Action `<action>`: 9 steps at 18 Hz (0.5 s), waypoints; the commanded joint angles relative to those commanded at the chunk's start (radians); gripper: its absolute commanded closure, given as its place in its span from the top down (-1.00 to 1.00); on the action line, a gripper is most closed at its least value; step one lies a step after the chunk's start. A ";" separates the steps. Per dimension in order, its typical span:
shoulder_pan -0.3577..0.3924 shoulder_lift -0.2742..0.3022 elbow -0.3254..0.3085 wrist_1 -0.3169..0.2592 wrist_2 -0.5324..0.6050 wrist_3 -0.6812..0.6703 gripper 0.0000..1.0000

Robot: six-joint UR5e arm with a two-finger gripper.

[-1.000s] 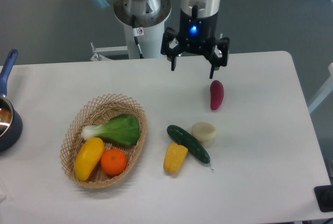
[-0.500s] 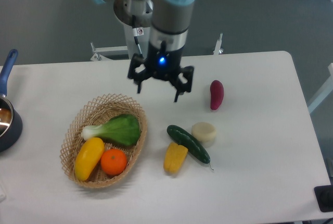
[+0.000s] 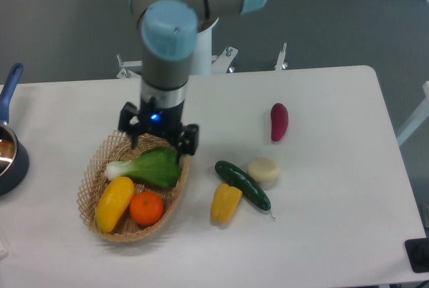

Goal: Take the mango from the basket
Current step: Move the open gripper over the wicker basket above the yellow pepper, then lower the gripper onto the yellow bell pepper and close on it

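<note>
The mango [image 3: 114, 202] is a smooth yellow oval lying at the front left of the tan wicker basket [image 3: 90, 179]. A round orange [image 3: 146, 208] lies beside it and a green bok choy [image 3: 151, 166] lies behind them. My gripper [image 3: 158, 145] is open and empty. It hangs over the basket's far rim, high above the bok choy, up and to the right of the mango.
A dark blue pot [image 3: 9, 154] stands at the left table edge. Right of the basket lie a yellow corn cob [image 3: 225, 202], a dark green cucumber [image 3: 243, 184], a pale round piece [image 3: 263, 170] and a purple sweet potato [image 3: 279, 121].
The gripper has moved left and toward the front, from the far side of the table near the sweet potato to above the basket's far rim. It stayed open. The objects have not moved.
</note>
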 joint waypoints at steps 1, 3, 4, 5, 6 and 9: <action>-0.011 -0.015 -0.002 0.023 0.003 -0.005 1.00; -0.034 -0.041 -0.003 0.064 0.003 -0.038 1.00; -0.045 -0.060 -0.002 0.083 0.006 -0.070 1.00; -0.051 -0.074 -0.003 0.106 0.018 -0.107 1.00; -0.071 -0.097 -0.002 0.132 0.056 -0.129 1.00; -0.086 -0.137 0.011 0.175 0.086 -0.130 1.00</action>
